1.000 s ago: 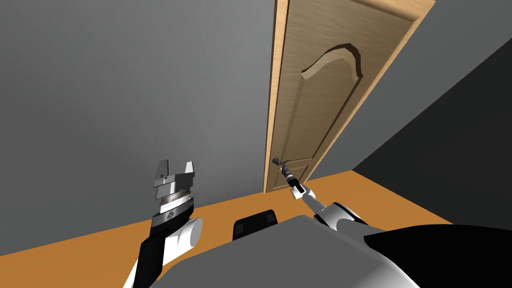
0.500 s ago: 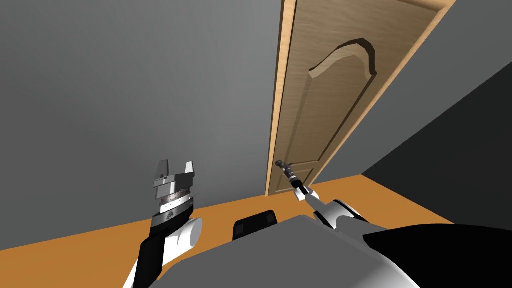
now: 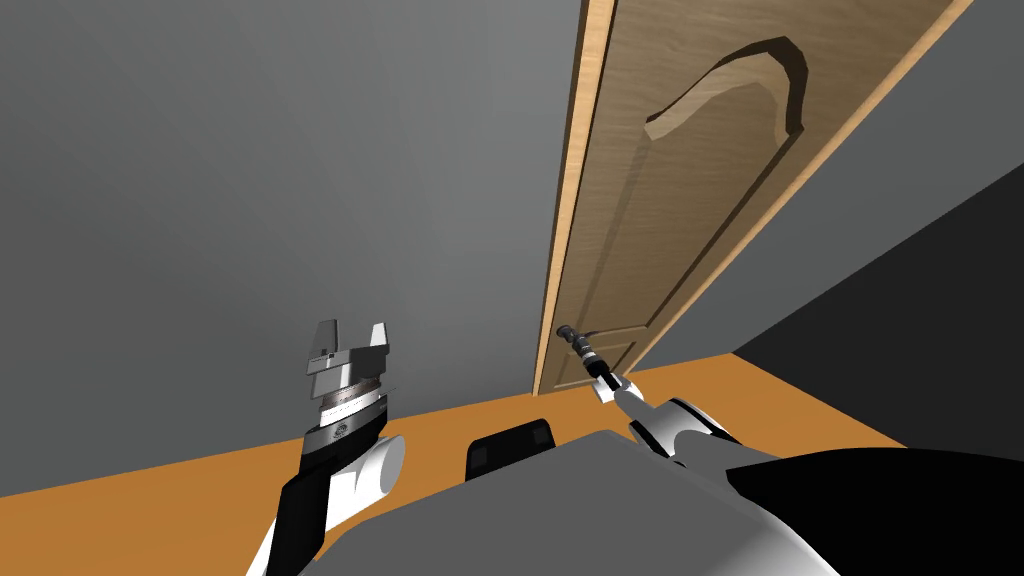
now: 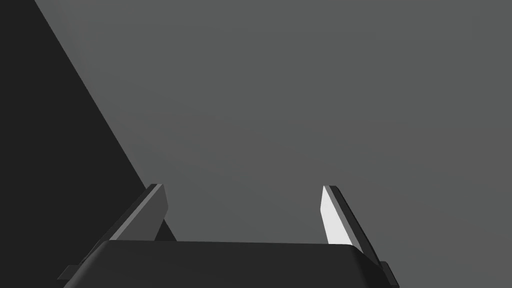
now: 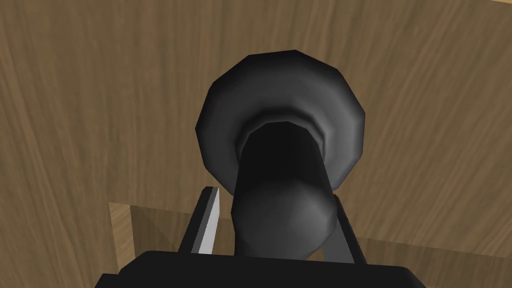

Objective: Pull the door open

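Door handle (image 5: 280,150) is sitting between the jaws of our right gripper (image 5: 277,225). The two fingers (image 5: 207,225) are closing in on its dark, rounded stem from either side, drawn in narrower than an open stance, so we are reading this as a grip on the door handle. One finger is touching the stem; the other is just beside it.

The stem's long axis is running straight out of the door (image 5: 75,100) toward the gripper body, in line with our reach. Its free end is pointing back at us and its root is sinking into a round dark rosette (image 5: 215,125) on the brown wood-grain face.

In the head view the right gripper (image 3: 590,355) is reaching forward to the handle (image 3: 566,332), low on the door (image 3: 700,180) near its left edge, where it is meeting the grey wall (image 3: 300,200). We are judging that the hinges are on the far right side, so the pull should come back toward us and curve as the leaf swings.

Our left gripper (image 3: 349,345) is hanging well apart, nearer the wall above the orange floor (image 3: 800,400), with its jaws standing wide and holding nothing. The right arm is the one doing the work.
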You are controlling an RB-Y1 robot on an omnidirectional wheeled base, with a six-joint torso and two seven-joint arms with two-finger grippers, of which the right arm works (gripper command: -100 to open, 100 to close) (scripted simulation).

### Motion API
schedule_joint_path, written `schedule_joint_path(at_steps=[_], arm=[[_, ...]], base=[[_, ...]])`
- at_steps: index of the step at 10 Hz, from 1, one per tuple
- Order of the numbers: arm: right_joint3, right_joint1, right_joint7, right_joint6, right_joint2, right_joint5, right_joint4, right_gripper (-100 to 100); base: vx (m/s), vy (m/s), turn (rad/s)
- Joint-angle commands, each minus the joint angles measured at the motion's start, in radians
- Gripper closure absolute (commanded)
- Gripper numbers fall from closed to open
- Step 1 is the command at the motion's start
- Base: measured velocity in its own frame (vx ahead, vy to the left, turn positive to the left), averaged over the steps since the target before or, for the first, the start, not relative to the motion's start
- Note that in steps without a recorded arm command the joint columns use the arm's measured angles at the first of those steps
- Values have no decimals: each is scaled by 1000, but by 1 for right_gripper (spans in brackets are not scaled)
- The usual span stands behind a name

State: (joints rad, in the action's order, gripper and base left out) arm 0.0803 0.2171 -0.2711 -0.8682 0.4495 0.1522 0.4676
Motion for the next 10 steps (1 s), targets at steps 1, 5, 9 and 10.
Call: schedule_joint_path(at_steps=[1, 5, 9, 10], arm=[[0, 0, 0, -2, 0, 0, -1, 100], [0, 0, 0, -2, 0, 0, -1, 100], [53, -17, -46, -36, 23, -27, 15, 100], [68, -22, -60, -46, 30, -35, 20, 100]], base=[[-6, 0, 1], [-4, -1, 3], [-172, -49, 51], [-221, -71, 54]])
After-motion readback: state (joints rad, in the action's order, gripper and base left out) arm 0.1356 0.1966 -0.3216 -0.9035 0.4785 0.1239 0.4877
